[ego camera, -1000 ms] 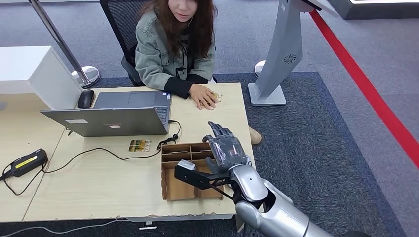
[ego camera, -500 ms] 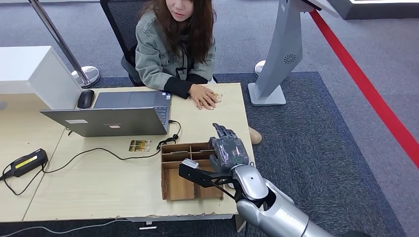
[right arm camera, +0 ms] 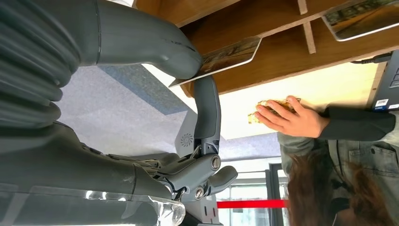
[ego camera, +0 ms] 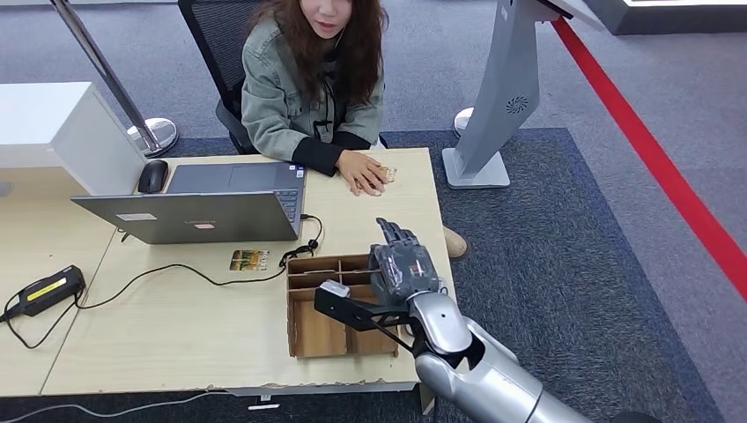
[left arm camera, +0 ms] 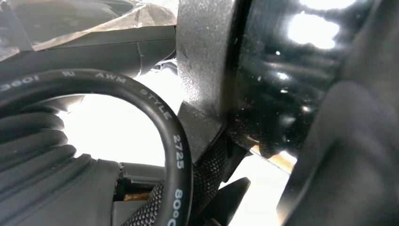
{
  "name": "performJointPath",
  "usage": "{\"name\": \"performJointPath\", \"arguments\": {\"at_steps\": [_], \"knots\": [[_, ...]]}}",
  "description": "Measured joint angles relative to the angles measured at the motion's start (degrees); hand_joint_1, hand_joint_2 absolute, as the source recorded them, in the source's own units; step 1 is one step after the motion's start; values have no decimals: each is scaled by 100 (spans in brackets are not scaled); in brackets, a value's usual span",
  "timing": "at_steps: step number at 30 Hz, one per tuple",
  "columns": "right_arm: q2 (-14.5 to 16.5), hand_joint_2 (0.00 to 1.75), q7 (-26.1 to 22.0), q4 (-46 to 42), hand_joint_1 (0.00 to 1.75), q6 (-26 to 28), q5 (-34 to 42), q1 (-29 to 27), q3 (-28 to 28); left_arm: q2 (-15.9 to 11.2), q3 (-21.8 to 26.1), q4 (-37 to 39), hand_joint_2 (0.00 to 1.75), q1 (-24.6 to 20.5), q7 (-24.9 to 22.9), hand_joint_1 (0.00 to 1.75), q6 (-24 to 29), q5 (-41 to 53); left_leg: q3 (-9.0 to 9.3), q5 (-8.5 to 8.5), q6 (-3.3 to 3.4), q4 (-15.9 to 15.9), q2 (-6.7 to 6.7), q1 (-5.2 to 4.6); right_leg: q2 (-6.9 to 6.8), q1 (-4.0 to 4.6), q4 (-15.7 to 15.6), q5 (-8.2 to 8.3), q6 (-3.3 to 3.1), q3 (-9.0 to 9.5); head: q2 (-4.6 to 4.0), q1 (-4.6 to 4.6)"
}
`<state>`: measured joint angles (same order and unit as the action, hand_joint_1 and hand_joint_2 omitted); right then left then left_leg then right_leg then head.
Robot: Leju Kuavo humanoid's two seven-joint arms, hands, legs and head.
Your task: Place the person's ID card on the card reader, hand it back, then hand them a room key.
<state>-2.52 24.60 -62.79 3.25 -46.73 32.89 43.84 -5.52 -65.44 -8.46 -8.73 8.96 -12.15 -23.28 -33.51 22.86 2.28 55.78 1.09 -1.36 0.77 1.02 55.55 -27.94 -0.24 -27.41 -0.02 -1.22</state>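
- Looking through the head camera, I see my right hand (ego camera: 403,267) at about three o'clock from the table (ego camera: 176,326) centre, poised over the far right corner of the cardboard box (ego camera: 339,308).
- My right wrist camera shows the thumb (right arm camera: 155,40) against a card (right arm camera: 221,54) at the box edge, with one finger (right arm camera: 207,110) reaching up behind it; the thumb and finger look set on the card, but I cannot tell whether it is firmly pinched. The other fingers are loosely curled, not spread.
- A second card (right arm camera: 360,18) lies in another compartment of the box.
- My left wrist camera gives me a black cable and dark parts, so I cannot tell how that hand stands.
- At twelve o'clock from my hand, the person (ego camera: 313,79) sits behind the table, one hand (ego camera: 363,172) flat on a card (ego camera: 388,173) near the far edge.
- Another small card (ego camera: 249,260) lies on the table at nine o'clock from the box, just in front of the laptop (ego camera: 203,207).
- At the far nine o'clock end sits the black power adapter (ego camera: 46,289) with its cable (ego camera: 159,275).
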Motion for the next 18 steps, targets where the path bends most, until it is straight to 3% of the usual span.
{"name": "performJointPath", "arguments": {"at_steps": [18], "knots": [[159, 175, -101, 287, 137, 248, 60, 81, -2, 13, 0, 0, 0, -27, 0, 0, 4, 47, 0, 0, 0, 0, 0, 0, 0, 0, 0, 0, 0, 0, 0, 0]]}}
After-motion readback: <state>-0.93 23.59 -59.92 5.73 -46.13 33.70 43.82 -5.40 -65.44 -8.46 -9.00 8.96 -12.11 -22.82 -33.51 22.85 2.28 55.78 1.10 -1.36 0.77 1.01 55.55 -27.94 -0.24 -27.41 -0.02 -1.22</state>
